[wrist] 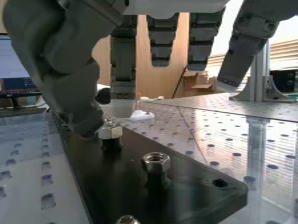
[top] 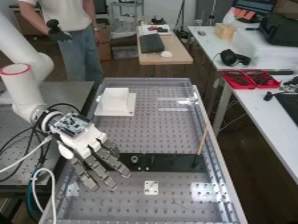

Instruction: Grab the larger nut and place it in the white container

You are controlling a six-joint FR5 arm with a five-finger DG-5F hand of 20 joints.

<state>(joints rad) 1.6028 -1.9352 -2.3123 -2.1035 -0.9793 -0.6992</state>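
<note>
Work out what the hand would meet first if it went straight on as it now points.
The hand would probably meet the nut beside its thumb, then pass over the black plate; depth between thumb and nut is unclear, so it might just miss it.

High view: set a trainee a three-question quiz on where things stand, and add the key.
1. True or false: the white container stands farther from the camera than the black plate.
2. Which of these lies on the perforated bench top, nearer the camera than the black plate?
A) the dark keyboard
B) the small white piece with holes
C) the red trays
3. Fill in the blank: in this view, the hand is by the ____ end of the black plate.

Key: 1. True; 2. B; 3. left
</note>
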